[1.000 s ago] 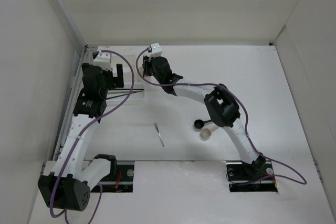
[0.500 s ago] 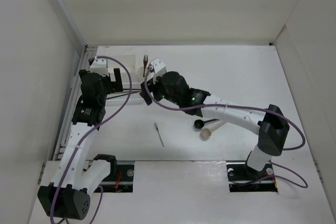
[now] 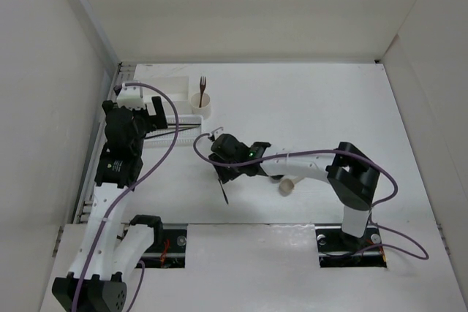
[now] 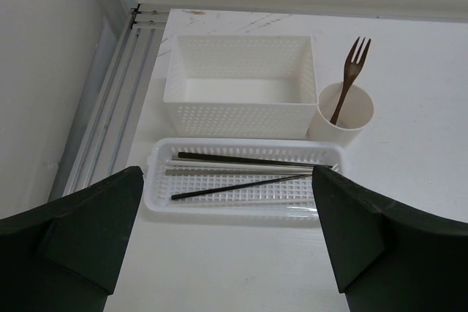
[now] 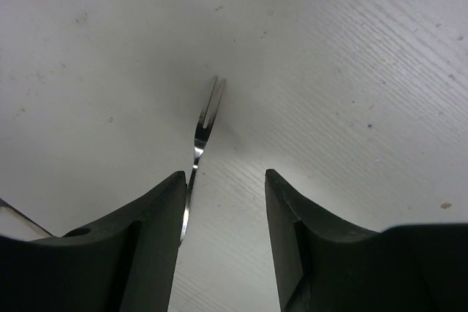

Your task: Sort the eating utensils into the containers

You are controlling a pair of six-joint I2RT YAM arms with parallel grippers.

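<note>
My right gripper (image 5: 224, 174), jaws apart and gripping nothing, straddles the grey fork (image 5: 207, 118) lying flat, nearer than the tray (image 4: 241, 213). My left gripper (image 4: 227, 173) hangs spread wide above the tray, which holds chopsticks (image 4: 241, 160). Behind the tray stand the box (image 4: 238, 111) and the cup (image 4: 358, 126) holding the brown fork (image 4: 352, 71).

You seem to be in a robotics lab cell: a white table (image 3: 329, 107) boxed in by plain white panels (image 3: 241, 12), with robot arms (image 3: 303, 167) bolted at its near edge.
</note>
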